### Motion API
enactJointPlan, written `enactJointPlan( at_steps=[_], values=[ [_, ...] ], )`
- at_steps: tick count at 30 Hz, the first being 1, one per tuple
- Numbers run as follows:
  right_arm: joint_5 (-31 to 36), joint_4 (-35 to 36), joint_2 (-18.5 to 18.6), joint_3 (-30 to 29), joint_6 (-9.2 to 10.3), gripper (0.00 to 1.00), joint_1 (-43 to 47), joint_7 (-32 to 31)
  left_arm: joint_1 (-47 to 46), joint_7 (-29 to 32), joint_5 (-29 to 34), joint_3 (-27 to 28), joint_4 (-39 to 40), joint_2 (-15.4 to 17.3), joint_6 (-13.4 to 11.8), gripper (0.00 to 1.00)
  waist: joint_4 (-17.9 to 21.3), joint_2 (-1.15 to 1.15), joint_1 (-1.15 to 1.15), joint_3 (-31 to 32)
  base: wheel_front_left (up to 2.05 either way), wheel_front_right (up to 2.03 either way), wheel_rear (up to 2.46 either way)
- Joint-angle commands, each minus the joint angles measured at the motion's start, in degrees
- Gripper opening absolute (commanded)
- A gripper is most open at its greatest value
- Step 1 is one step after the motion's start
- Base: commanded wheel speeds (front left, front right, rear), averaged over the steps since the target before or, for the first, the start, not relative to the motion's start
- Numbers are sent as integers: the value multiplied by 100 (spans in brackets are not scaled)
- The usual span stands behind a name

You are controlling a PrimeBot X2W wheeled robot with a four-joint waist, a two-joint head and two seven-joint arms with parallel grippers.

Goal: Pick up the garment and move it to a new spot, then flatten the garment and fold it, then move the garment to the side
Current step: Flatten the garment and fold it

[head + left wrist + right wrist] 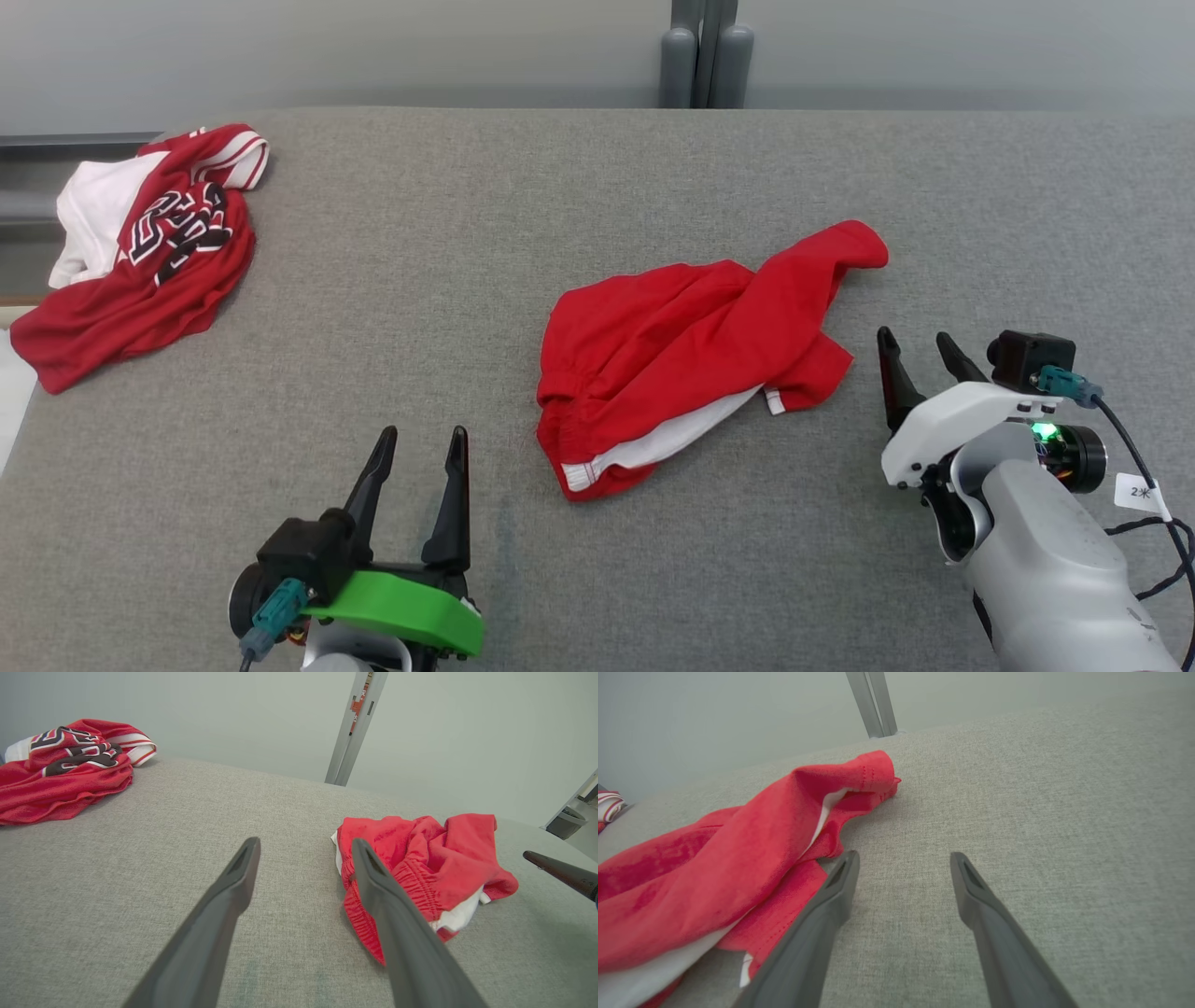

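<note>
Left claw, lower left in the head view, has its two dark fingers spread wide with nothing between them, over bare grey table near the elastic waistband end of the red garment. Right claw, lower right, is likewise wide and empty, its fingertips just beside the garment's right edge but apart from it. Crumpled, with white lining showing along its near edge, the garment lies near the table's middle, well apart from a red-and-white jersey at the far left corner.
</note>
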State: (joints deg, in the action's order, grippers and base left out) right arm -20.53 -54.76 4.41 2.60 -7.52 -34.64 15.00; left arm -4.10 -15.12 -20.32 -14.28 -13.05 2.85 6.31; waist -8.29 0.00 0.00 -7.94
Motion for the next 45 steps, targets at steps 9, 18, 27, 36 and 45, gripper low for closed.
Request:
enactJointPlan(
  at_steps=[9,18,27,36,45],
  values=[
    [390,300,137,312,7,100,-137,-8,-155,-5,65,-56,-42,7,33,100,-144,0,0,-250,0,0,0],
    [1556,-95,510,112,7,100,-707,-11,-251,-4,-4,-56,-7,7,20,100,-494,0,0,-461,0,0,0],
    [2209,-425,614,393,7,78,-1244,-35,-318,-4,-50,-70,46,7,-5,100,-632,0,0,-642,0,0,0],
    [2316,-554,663,570,7,0,-1521,7,-313,-4,-48,-89,8,7,-31,100,-556,0,0,-633,0,0,0],
    [1971,-107,615,877,7,0,-1171,21,-113,-4,-34,-42,-51,8,-46,100,-202,0,0,-355,0,0,0]
  ],
)
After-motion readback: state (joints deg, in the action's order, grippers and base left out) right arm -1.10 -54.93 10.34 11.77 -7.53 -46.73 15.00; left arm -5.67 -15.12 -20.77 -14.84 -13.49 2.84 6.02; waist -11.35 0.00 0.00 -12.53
